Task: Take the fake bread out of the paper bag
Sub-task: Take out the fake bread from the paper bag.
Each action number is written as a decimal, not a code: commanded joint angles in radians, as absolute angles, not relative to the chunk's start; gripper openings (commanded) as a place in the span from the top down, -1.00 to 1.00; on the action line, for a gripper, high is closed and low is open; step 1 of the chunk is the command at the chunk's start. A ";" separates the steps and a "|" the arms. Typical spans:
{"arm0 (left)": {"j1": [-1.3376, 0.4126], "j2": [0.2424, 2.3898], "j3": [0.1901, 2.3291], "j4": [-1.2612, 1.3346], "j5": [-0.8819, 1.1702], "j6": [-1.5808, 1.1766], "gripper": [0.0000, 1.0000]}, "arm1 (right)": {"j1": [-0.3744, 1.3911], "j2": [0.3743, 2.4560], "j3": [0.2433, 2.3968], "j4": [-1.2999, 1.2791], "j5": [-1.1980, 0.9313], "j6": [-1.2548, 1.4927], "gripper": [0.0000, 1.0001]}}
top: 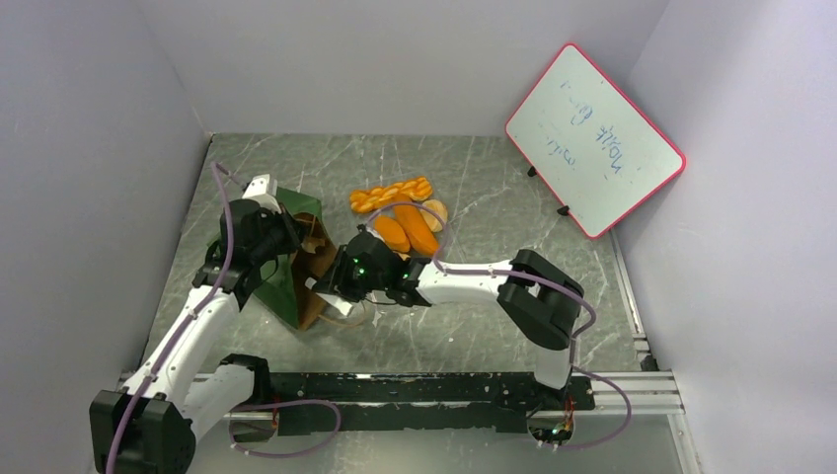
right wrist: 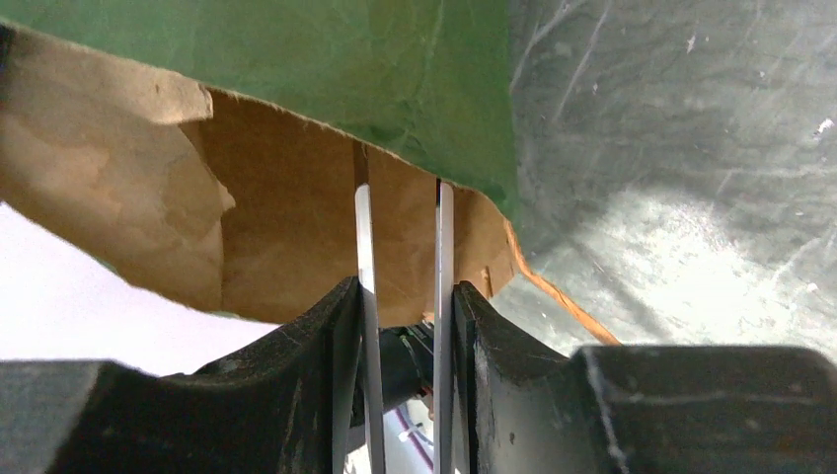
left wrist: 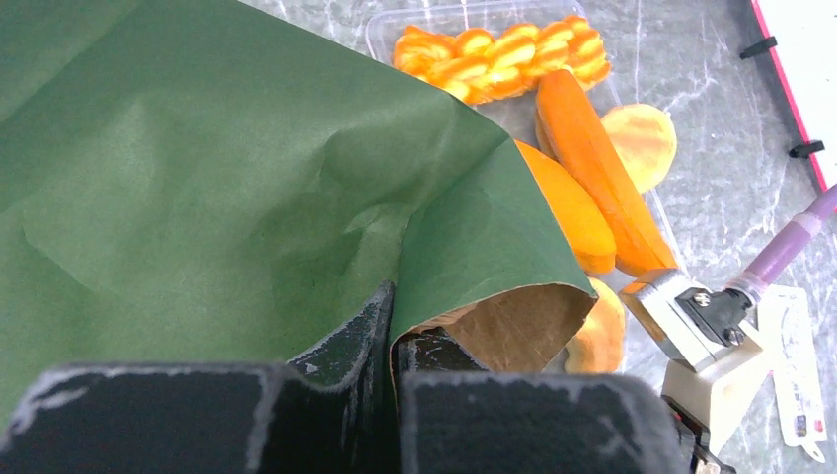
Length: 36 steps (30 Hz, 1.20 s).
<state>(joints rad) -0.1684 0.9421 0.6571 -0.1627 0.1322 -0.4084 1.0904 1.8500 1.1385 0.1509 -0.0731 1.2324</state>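
**Left.** The left gripper [left wrist: 395, 331] has its fingers pressed together on a fold of the dark green paper bag [left wrist: 197, 168], close to the mouth. The bag rests tilted on the grey marbled table [top: 474, 326]. Its mouth is turned to the right and shows the brown kraft lining.

**Centre.** The right gripper [right wrist: 405, 296] has its fingers clamped on the two flat arms of a pair of metal tongs [right wrist: 364, 247]. The arms stand slightly apart and point into the brown interior.

**Right of centre.** The glossy orange-tan fake bread [top: 400, 212] lies outside the bag on a clear plastic tray [left wrist: 415, 20] just beyond it.
- A braided loaf [left wrist: 503, 61] lies at the far end of the tray.
- Two long oval rolls [left wrist: 592, 168] lie side by side, touching.
- A pale round bun [left wrist: 642, 143] lies against the rolls.
- One more tan piece [left wrist: 597, 331] sits at the bag's lip and is partly hidden. Whether it is inside or outside the bag cannot be told.

**Far right.** A red-framed whiteboard [top: 595, 138] with blue writing is propped by the wall.
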 commanded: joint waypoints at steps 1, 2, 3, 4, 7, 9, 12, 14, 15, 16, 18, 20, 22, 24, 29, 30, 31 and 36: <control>-0.204 0.932 0.665 -0.137 0.026 -0.437 0.86 | 1.073 1.887 1.185 0.138 -0.092 1.305 0.21; -0.212 0.933 0.668 -0.139 0.010 -0.436 0.86 | 1.071 1.891 1.188 0.134 -0.100 1.316 0.21; -0.221 0.935 0.671 -0.140 -0.007 -0.436 0.86 | 1.069 1.894 1.191 0.128 -0.108 1.323 0.21; -0.230 0.937 0.674 -0.140 -0.023 -0.436 0.86 | 1.069 1.894 1.192 0.125 -0.114 1.332 0.21; -0.256 0.931 0.666 -0.126 -0.068 -0.441 0.86 | 1.067 1.894 1.185 0.121 -0.135 1.363 0.20; -0.275 0.922 0.649 -0.110 -0.096 -0.451 0.86 | 1.064 1.897 1.180 0.127 -0.146 1.386 0.20; -0.294 0.916 0.625 -0.088 -0.119 -0.460 0.86 | 1.057 1.922 1.194 0.132 -0.166 1.409 0.20; -0.300 0.918 0.618 -0.083 -0.123 -0.459 0.86 | 1.051 1.945 1.208 0.138 -0.182 1.426 0.20; -0.303 0.918 0.618 -0.081 -0.127 -0.459 0.86 | 1.049 1.958 1.214 0.143 -0.189 1.431 0.20; -0.306 0.916 0.618 -0.081 -0.129 -0.457 0.86 | 1.048 1.969 1.221 0.142 -0.193 1.434 0.20; -0.308 0.917 0.620 -0.078 -0.129 -0.456 0.86 | 1.047 1.992 1.237 0.140 -0.198 1.439 0.19; -0.308 0.919 0.626 -0.079 -0.125 -0.453 0.86 | 1.043 2.013 1.254 0.147 -0.211 1.444 0.19; -0.310 0.924 0.631 -0.081 -0.122 -0.452 0.86 | 1.038 2.058 1.277 0.153 -0.223 1.443 0.19; -0.310 0.929 0.633 -0.081 -0.114 -0.450 0.86 | 1.033 2.087 1.306 0.157 -0.232 1.433 0.19; -0.309 0.928 0.637 -0.102 -0.106 -0.442 0.86 | 1.014 2.127 1.325 0.196 -0.249 1.422 0.18; -0.310 0.925 0.635 -0.105 -0.105 -0.440 0.86 | 1.007 2.134 1.324 0.210 -0.254 1.423 0.18; -0.310 0.924 0.636 -0.110 -0.105 -0.437 0.86 | 1.004 2.142 1.326 0.219 -0.263 1.421 0.18; -0.310 0.934 0.647 -0.126 -0.109 -0.433 0.86 | 0.987 2.179 1.322 0.277 -0.306 1.427 0.25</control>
<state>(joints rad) -0.2989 0.9352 0.6228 -0.1242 -0.1131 -0.4294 1.0172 2.1326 1.3125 0.2359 -0.2947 1.4101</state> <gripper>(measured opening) 0.076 0.409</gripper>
